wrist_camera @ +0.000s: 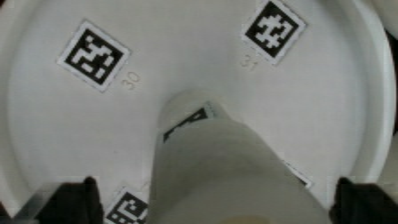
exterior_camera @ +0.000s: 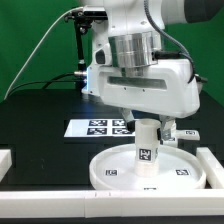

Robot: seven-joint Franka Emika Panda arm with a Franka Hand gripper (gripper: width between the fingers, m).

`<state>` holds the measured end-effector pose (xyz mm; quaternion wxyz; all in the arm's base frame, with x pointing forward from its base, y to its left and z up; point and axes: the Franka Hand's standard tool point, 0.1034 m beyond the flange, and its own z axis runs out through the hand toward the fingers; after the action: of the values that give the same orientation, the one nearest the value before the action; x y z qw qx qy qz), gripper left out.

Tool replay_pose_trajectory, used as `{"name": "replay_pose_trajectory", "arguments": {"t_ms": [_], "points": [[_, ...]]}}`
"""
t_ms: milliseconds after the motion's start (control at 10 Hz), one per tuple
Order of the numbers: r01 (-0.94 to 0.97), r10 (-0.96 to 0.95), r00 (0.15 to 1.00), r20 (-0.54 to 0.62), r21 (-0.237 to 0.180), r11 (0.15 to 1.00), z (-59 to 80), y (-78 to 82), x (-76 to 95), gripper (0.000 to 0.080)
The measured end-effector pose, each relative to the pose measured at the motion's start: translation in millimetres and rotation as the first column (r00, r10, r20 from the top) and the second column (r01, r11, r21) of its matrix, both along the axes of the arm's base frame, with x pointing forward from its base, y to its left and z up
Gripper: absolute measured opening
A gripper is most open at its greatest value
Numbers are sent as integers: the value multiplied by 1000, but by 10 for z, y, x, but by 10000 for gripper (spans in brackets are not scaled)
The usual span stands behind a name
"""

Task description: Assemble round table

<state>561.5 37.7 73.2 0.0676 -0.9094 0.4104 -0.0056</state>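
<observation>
The round table's white rimmed disc point(exterior_camera: 112, 172) lies on the black table and fills the wrist view point(wrist_camera: 178, 60), showing its square tags. The short thick white leg point(exterior_camera: 146, 153) stands upright on the middle of the disc, with a tag on its side; it also shows in the wrist view point(wrist_camera: 231, 165). My gripper point(exterior_camera: 147, 128) is straight above the leg, with one finger on each side of its top. In the wrist view my gripper point(wrist_camera: 222, 205) has its dark fingers point(wrist_camera: 71, 202) wide apart, and a strip of disc shows between them and the leg.
The marker board point(exterior_camera: 100, 127) lies behind the disc. White border rails run along the front point(exterior_camera: 60, 200), the exterior view's right point(exterior_camera: 213, 165) and the exterior view's left point(exterior_camera: 4, 158). A small white part point(exterior_camera: 190, 134) lies to the right behind the disc.
</observation>
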Motion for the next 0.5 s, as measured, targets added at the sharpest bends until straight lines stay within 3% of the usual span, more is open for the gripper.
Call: {"name": "replay_pose_trajectory", "arguments": {"t_ms": [100,200,300,400,500], "points": [[-137,138,990,5,-28,990,0,13,-3,649],[-405,409,912,25,-87,910,1,43,21,649],[-527,536,843,46,-123,841,-3,-14,45,649],[-462,468,882,43,-111,880,-9,-16,35,649],[-464,471,881,42,-113,878,-9,-21,36,528]]}}
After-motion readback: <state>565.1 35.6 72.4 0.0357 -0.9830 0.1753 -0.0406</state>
